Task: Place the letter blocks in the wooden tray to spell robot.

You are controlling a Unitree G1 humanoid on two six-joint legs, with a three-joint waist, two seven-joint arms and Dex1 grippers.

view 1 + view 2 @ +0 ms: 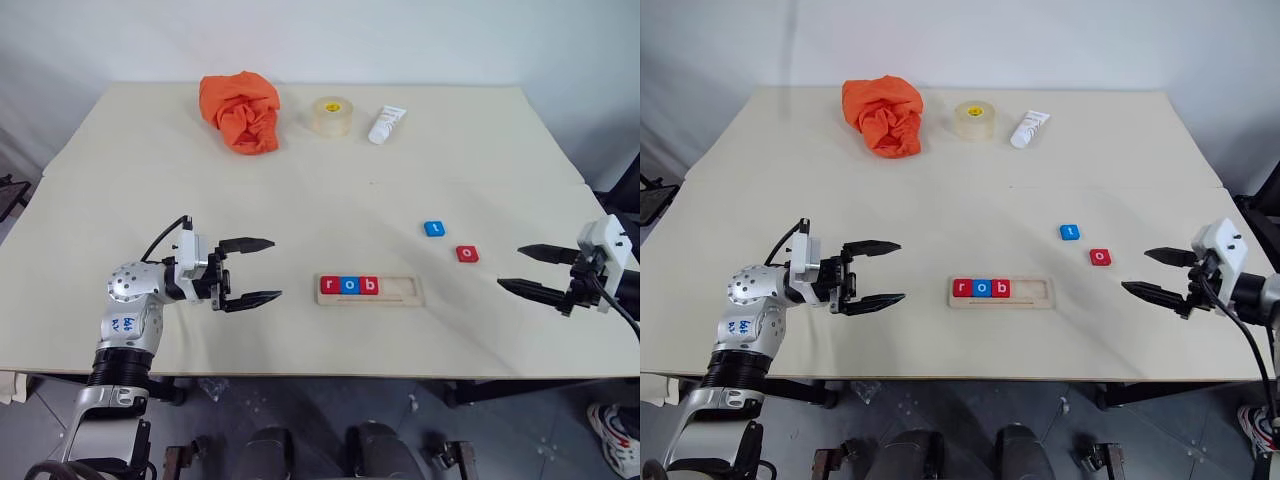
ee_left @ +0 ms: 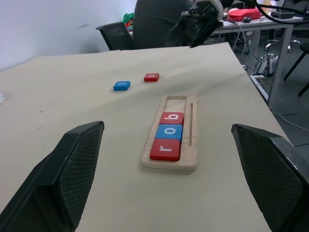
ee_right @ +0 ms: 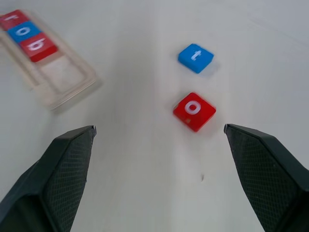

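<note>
The wooden tray (image 1: 395, 298) lies near the table's front edge, holding a red r (image 1: 329, 285), a blue o (image 1: 349, 286) and a red b (image 1: 368, 286) in its left part. The right part of its recess is bare. A blue t block (image 1: 434, 229) and a red o block (image 1: 467, 254) lie loose on the table to the tray's right. My left gripper (image 1: 252, 270) hovers open to the left of the tray, pointing at it. My right gripper (image 1: 524, 270) is open and empty near the table's right edge, right of the red o.
At the back of the table (image 1: 140, 180) sit a crumpled orange cloth (image 1: 240, 111), a roll of clear tape (image 1: 332, 116) and a white tube (image 1: 386, 125). Chairs and a desk show beyond the table's far side in the left wrist view.
</note>
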